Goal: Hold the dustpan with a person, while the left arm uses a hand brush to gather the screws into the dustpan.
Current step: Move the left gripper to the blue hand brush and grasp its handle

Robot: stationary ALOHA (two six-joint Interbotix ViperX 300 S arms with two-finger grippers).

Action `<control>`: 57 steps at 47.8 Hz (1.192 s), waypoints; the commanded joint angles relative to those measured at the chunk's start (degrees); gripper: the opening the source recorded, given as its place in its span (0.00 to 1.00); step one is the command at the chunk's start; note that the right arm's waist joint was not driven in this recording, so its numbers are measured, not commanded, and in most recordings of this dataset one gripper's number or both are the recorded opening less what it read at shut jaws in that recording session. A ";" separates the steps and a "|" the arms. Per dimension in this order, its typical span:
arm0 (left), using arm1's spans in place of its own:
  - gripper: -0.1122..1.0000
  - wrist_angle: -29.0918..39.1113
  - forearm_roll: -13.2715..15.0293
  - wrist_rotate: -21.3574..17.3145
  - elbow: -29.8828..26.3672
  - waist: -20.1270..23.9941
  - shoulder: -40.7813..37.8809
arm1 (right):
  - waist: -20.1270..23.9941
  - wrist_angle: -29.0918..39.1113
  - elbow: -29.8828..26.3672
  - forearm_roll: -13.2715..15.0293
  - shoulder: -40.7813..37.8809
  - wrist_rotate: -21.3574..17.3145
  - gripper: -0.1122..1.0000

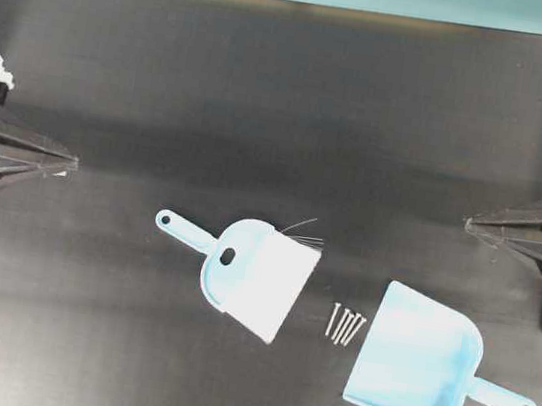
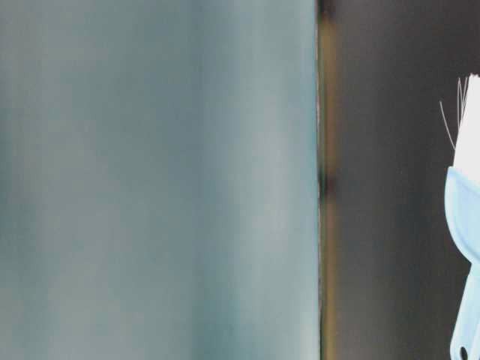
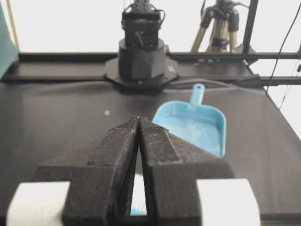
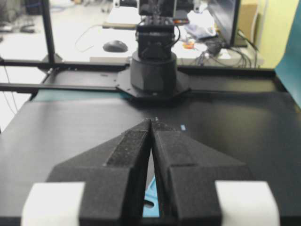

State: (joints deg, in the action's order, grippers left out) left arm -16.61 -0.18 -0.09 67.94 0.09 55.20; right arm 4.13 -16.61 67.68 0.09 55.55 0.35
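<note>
Overhead view: the black table carries three task items in its near half. The hand brush lies left of centre, slim handle pointing far-left, white bristles facing right. The dustpan lies right of centre, mouth facing left toward the brush, handle pointing right. The screws, about five, lie in a tight bundle between the bristles and the dustpan mouth, close to the mouth; contact with it cannot be confirmed.

The left gripper is parked at the left edge, tip pointing right, well apart from the brush. Its fingers meet at the tips with nothing between them. The right gripper is parked at the right edge, tip pointing left, on the far side of the dustpan and clear of it. Its fingers are likewise pressed together and empty.

The table-level view is mostly blurred; only part of the brush shows at its right border.
</note>
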 commanded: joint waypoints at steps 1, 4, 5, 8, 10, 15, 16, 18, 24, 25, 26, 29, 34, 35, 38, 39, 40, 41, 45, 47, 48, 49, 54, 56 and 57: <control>0.15 -0.79 -2.55 0.18 -1.85 -0.62 -2.99 | 0.00 0.00 0.70 0.00 -0.35 -0.18 0.14; 0.14 -0.88 -2.55 0.18 -2.20 -0.79 -5.19 | 0.00 1.76 2.20 0.00 0.53 0.00 0.15; 0.12 -0.88 -2.46 0.18 -2.37 -0.88 -6.33 | 0.00 2.72 2.55 -0.09 0.97 -0.09 0.12; 0.10 -1.05 -2.46 0.18 -2.55 -1.05 -8.17 | 0.00 5.71 3.87 0.00 2.46 -0.35 0.09; 0.10 -0.97 -2.55 0.09 -2.64 -0.97 -9.40 | 0.00 7.56 4.57 0.00 3.60 -0.44 0.09; 0.10 -0.62 -2.55 -0.53 -2.81 -0.70 -12.83 | 0.00 10.90 5.98 0.00 7.38 0.35 0.09; 0.10 -0.62 -2.55 -0.62 -2.99 -0.62 -13.71 | 0.00 11.51 6.24 0.00 8.17 0.35 0.09; 0.10 -0.79 -2.55 -0.70 -3.16 -0.53 -15.38 | 0.00 12.57 6.50 0.00 10.11 0.53 0.09; 0.10 -1.93 -2.64 -1.67 -3.69 0.35 -21.45 | 0.00 16.79 7.73 0.09 16.08 0.62 0.09; 0.10 -2.02 -2.64 -2.11 -3.78 0.44 -22.50 | 0.00 17.58 7.91 0.09 16.87 0.62 0.09; 0.10 -2.02 -2.64 -2.72 -3.87 0.53 -23.55 | 0.00 18.54 8.00 0.09 17.75 0.62 0.09; 0.11 -1.49 -2.64 -5.36 -4.22 0.53 -26.63 | 0.00 21.88 8.44 0.09 20.13 0.62 0.09; 0.12 0.79 -2.64 -10.81 -5.80 0.44 -31.55 | 0.00 26.63 9.40 0.09 23.20 0.00 0.09; 0.14 1.23 -2.64 -11.69 -6.24 0.53 -32.61 | 0.00 27.33 9.67 0.09 23.55 -0.09 0.09; 0.27 2.46 -2.64 -13.97 -7.82 0.70 -35.42 | 0.00 28.74 10.46 0.09 24.87 -0.35 0.09; 0.32 2.81 -2.64 -14.85 -8.53 0.70 -36.91 | 0.00 28.74 10.72 0.09 25.22 -0.35 0.09; 0.37 2.99 -2.64 -15.64 -9.14 0.70 -37.88 | 0.00 28.74 10.99 0.09 25.49 -0.35 0.09; 0.43 3.08 -2.64 -16.17 -9.49 0.70 -38.85 | 0.00 28.74 11.25 0.09 25.84 -0.26 0.09; 0.66 2.64 -2.64 -17.40 -10.63 1.23 -42.80 | 0.00 28.56 11.87 0.09 26.72 0.09 0.09; 0.76 2.20 -2.64 -18.11 -10.99 1.67 -44.74 | 0.00 28.56 12.04 0.09 27.07 0.09 0.09; 0.80 1.93 -2.64 -18.11 -11.16 1.93 -45.62 | 0.00 28.56 12.13 0.09 27.16 0.09 0.09; 0.84 1.67 -2.64 -18.11 -11.34 2.29 -46.58 | 0.00 28.56 12.13 0.09 27.25 0.09 0.09; 0.91 0.53 -2.64 -18.11 -12.83 2.72 -51.77 | 0.00 28.56 12.13 0.09 27.60 0.09 0.09; 0.90 0.26 -2.64 -18.19 -13.45 2.72 -53.53 | 0.00 28.56 12.13 0.09 27.60 0.09 0.09; 0.89 0.18 -2.64 -18.19 -13.71 2.72 -54.40 | 0.00 28.56 12.13 0.09 27.60 0.09 0.09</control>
State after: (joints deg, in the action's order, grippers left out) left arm -15.38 -2.64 -18.19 55.81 2.90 3.60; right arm 4.13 12.22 80.16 0.18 83.41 0.44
